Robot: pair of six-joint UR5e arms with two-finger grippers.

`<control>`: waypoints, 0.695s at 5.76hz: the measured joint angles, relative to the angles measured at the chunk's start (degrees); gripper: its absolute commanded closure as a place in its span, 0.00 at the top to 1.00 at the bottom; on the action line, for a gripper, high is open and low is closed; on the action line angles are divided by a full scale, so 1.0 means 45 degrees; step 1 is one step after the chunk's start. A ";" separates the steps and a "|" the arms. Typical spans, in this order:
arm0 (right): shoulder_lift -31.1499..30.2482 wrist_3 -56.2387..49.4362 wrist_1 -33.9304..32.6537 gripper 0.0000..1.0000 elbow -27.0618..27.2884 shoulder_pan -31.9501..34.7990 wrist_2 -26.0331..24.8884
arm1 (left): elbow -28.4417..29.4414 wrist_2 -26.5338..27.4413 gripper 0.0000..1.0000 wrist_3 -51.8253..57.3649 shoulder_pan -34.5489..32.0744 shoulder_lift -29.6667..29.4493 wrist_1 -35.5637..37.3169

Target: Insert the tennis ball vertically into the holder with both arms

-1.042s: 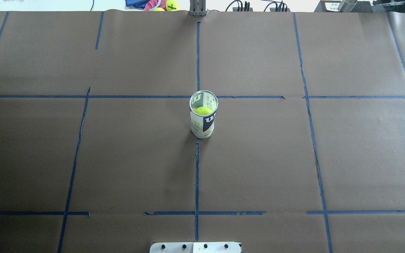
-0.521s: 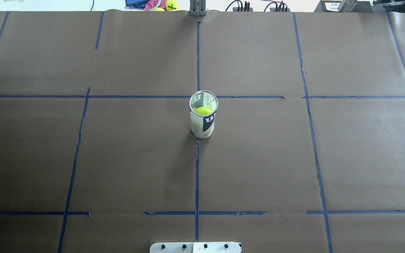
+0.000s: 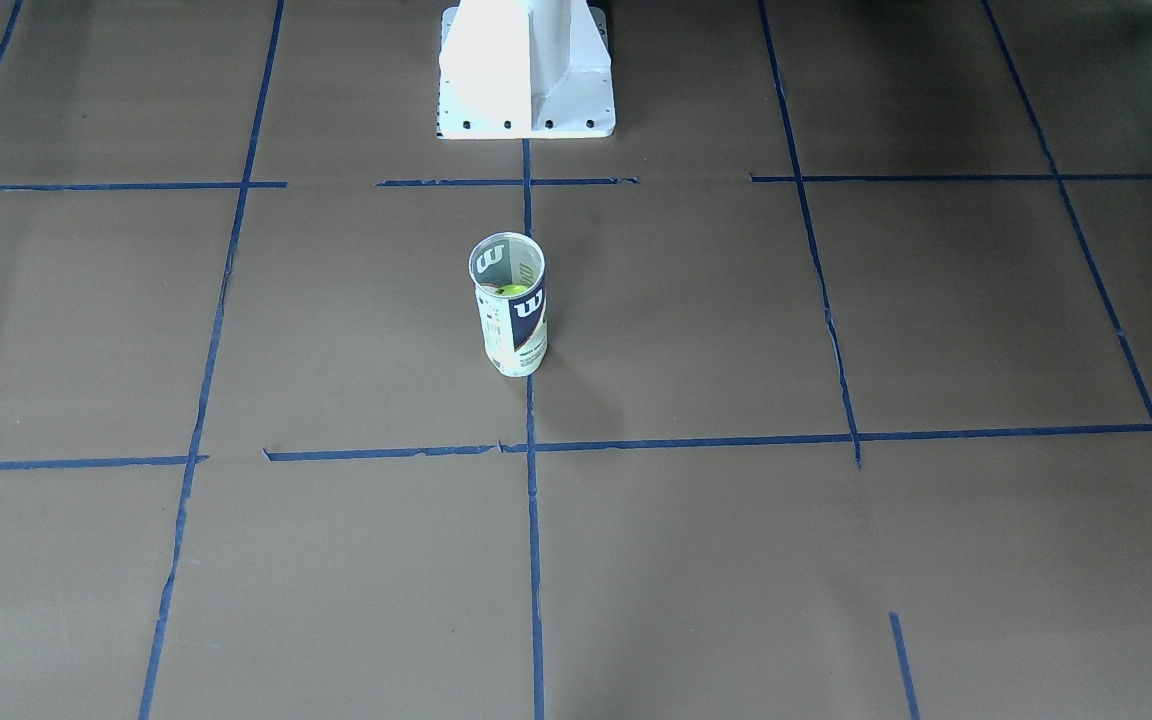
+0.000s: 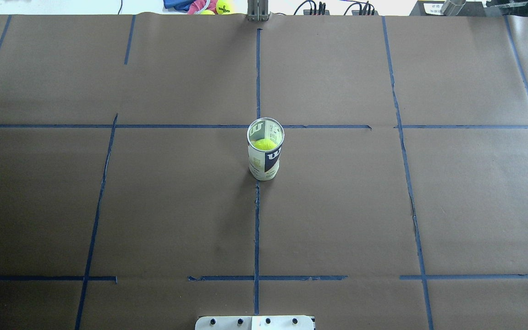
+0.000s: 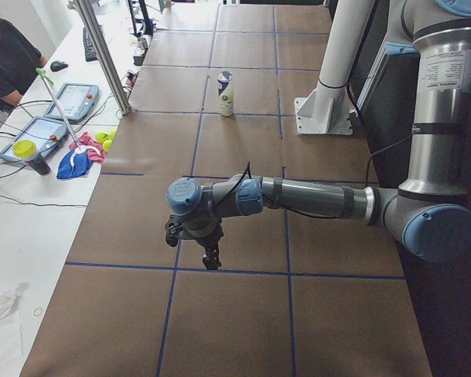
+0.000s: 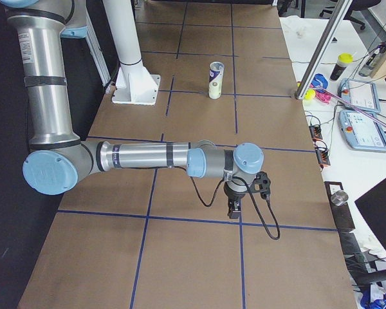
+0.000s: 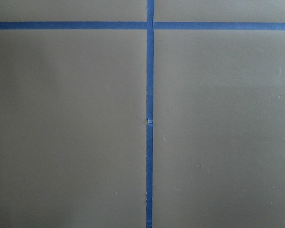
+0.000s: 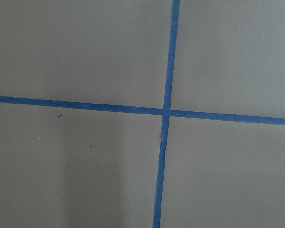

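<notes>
We are holding our left gripper point(image 5: 210, 255) and right gripper point(image 6: 234, 209) low over opposite ends of the table point(image 4: 383, 206), and their jaws are wide open. The tennis ball point(image 4: 264, 144) is sitting inside the holder point(image 4: 266, 164), which is standing upright near mid-table, so we are mainly risking an arm sweep toppling that tall, probably light can. We are finding open room all round it, with clutter point(image 4: 200, 5) lying only beyond the far edge.
</notes>
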 measured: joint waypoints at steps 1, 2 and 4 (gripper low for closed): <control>-0.0226 -0.0095 -0.0114 1.00 0.0393 -0.0087 -0.0017 | -0.0004 -0.0043 1.00 0.0003 -0.0020 0.0001 -0.0010; -0.0616 -0.0139 -0.0146 1.00 0.0852 -0.0144 -0.0028 | -0.0013 -0.0192 1.00 0.0016 -0.0104 0.0001 -0.0026; -0.1037 -0.0143 -0.0150 1.00 0.1286 -0.0179 -0.0047 | -0.0037 -0.0439 1.00 0.0018 -0.0308 0.0048 -0.0327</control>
